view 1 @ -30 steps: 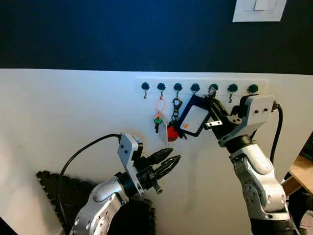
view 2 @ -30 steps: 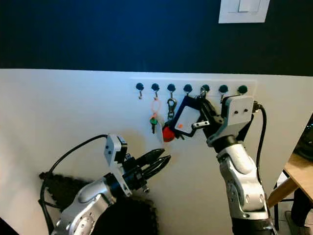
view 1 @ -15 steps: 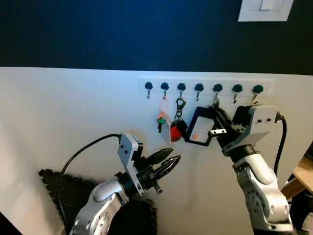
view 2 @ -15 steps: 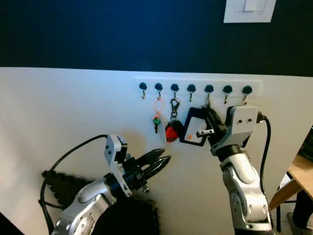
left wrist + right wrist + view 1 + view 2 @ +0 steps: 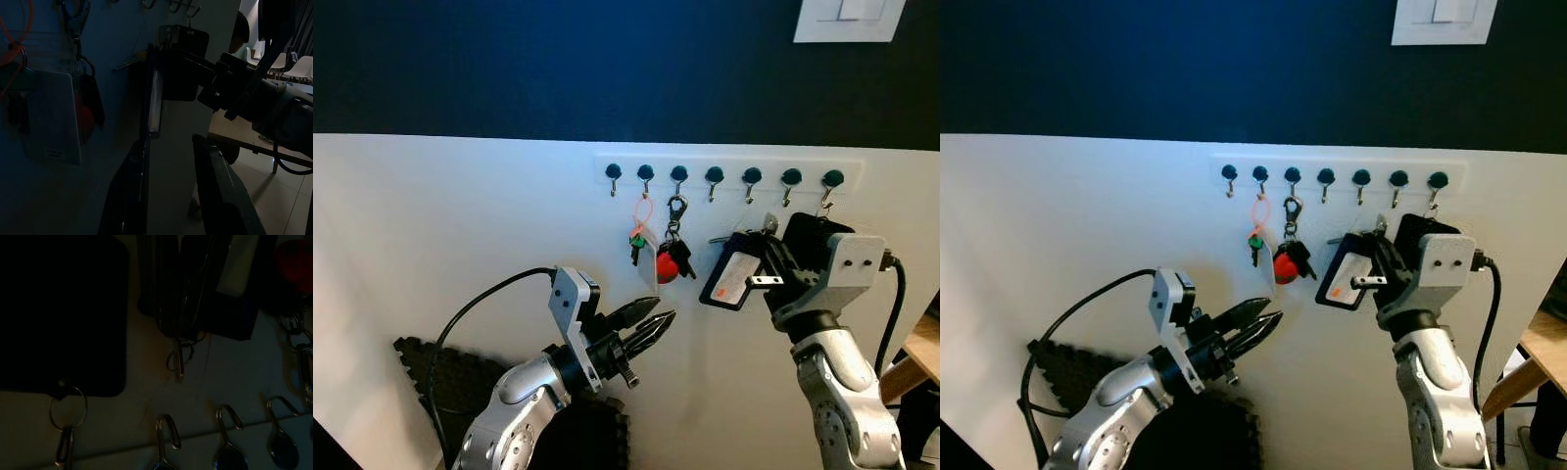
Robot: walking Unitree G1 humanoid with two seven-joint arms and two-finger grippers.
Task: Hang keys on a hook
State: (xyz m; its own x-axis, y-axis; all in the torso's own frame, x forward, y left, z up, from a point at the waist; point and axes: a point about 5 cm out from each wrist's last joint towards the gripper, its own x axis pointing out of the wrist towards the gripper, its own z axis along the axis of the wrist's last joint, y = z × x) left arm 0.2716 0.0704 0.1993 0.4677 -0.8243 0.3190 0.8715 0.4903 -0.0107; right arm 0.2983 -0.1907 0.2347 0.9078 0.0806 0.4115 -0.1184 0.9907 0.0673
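The right gripper's (image 5: 766, 262) fingertips show in front of the black key tag (image 5: 732, 279) clamped between them, held just below the hook rail (image 5: 724, 173), off the hooks.

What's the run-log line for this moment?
right gripper: holding black key tag below hook rail | tag: not hung | left gripper: open, idle

We are holding a black key tag (image 5: 736, 279) in our right gripper (image 5: 766, 266) just below the row of hooks (image 5: 715, 177); our left gripper (image 5: 651, 328) is hovering slightly parted, lower down.
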